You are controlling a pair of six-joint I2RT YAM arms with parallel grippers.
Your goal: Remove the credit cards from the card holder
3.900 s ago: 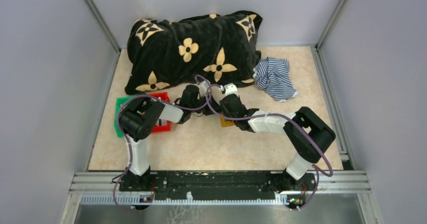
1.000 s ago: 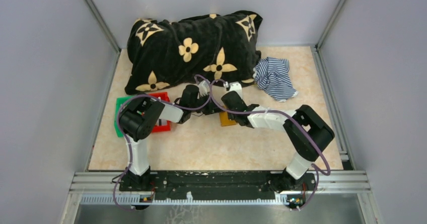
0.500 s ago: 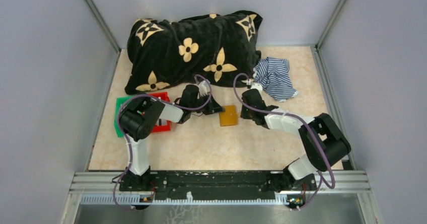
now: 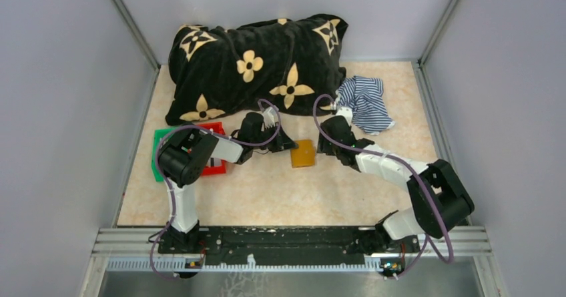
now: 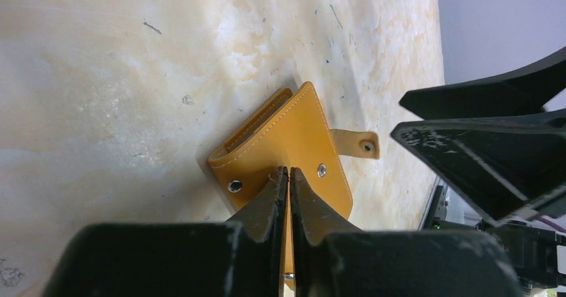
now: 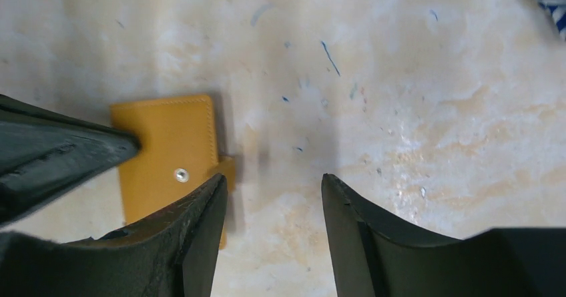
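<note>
- The table [image 4: 267, 197], a pale marbled slab, is being closed in by grey walls at left, right and back. Bare surface is lying between the card holder and the arm bases.
- A black plush blanket [image 4: 253, 63] with tan flower shapes is being seen heaped along the far edge.
- The left arm [image 4: 193, 157] is being held folded at the elbow and reaching right, low over the table.
- The right arm [image 4: 394, 167] is being stretched from its base up and to the left, wrist angled down.
- A green bin [image 4: 158, 151] and a red bin [image 4: 215, 167], both flat plastic, are lying partly hidden under the left arm.
- A blue-and-white striped cloth [image 4: 364, 102] is lying crumpled beside the blanket's right end, just beyond the right wrist.
- The card holder [image 4: 302, 153], smooth tan-orange with stitched edges, is lying folded on the mid-table, between the two grippers and near the blanket's front edge.
- The left gripper [image 5: 288, 171] is being kept all but closed, only a thin slit showing between the fingers. Its tips are set against the holder's top face, and nothing is seen clamped.
- The right gripper [image 6: 272, 178] is being held wide apart and empty over bare table just right of the holder.
- The holder's small tab [image 5: 350, 143] is sticking out toward the right gripper, and one of that gripper's fingers is overlapping it in the wrist view.
- A metal snap [image 5: 234, 186] is showing near the holder's corner.
</note>
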